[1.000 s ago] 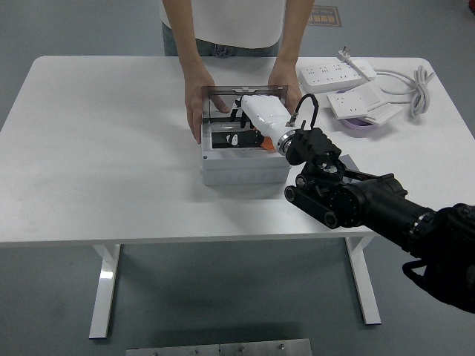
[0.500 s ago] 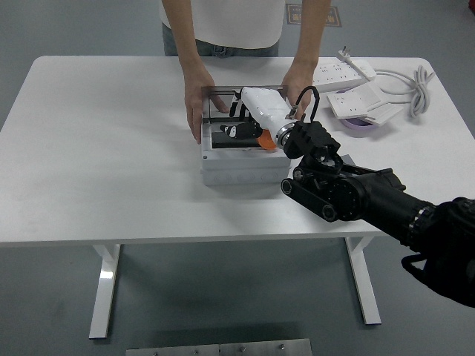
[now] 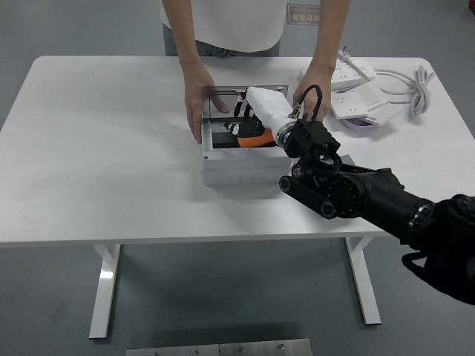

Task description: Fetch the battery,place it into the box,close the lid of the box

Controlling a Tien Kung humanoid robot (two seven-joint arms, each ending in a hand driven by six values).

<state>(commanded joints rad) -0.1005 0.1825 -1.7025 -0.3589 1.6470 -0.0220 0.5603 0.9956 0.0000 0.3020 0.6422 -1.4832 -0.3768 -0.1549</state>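
A grey box (image 3: 241, 170) stands mid-table with its lid (image 3: 223, 94) raised at the back. My right hand (image 3: 245, 122), white at the end of a black arm, reaches into the box from the right. Its fingers are just above the black and orange battery (image 3: 252, 135), which is low inside the box. A person at the far side rests one hand (image 3: 197, 111) on the box's left rim. The person's other hand (image 3: 312, 90) is off the box, just to its right. My left arm does not show.
Two white power strips (image 3: 338, 72) (image 3: 358, 101) and a coiled white cable (image 3: 417, 85) lie at the back right. A purple object (image 3: 361, 125) sits beneath the nearer strip. Bare tabletop stretches to the left of the box.
My right hand has shifted slightly up and back, leaving the battery in the box. The person's hand on the box's right side has lifted off and moved right.
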